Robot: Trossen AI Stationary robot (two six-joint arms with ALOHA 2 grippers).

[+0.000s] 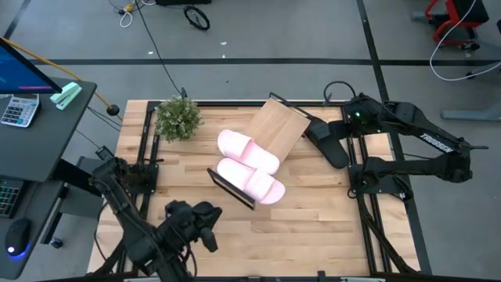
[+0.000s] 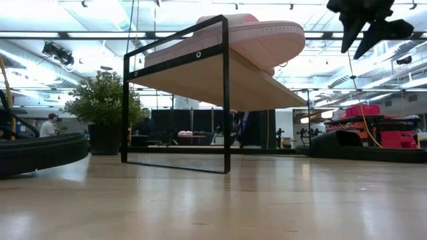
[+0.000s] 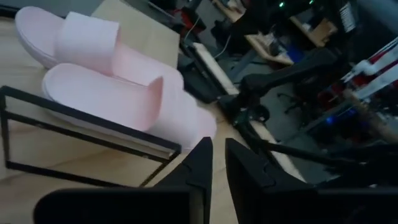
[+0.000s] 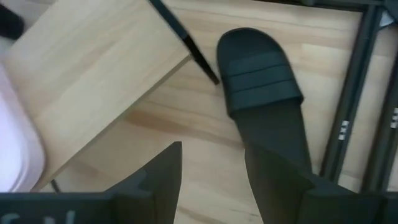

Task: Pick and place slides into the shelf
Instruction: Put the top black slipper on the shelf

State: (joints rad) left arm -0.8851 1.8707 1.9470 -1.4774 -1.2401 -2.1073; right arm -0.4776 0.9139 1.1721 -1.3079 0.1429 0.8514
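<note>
Two pink slides are seen laid on the shelf at mid-bench. One black slide lies right of it, unplaced; the other lies left of it. The right end effector hangs spread and empty above the right-hand black slide. The left end effector, near left, holds nothing, its jaws slightly parted.

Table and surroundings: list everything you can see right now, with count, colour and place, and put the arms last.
Pink slides: two, pale pink, side by side on the shelf.
Black slides: two seen, black, on the tabletop, one beside the shelf's right end, one left of the shelf.
Shelf: one, light wood, black end frames, mid-table.
Plant: one, green, far left of table.
Left gripper: near front edge, slightly open, empty.
Right gripper: open above the right-hand black slide.
</note>
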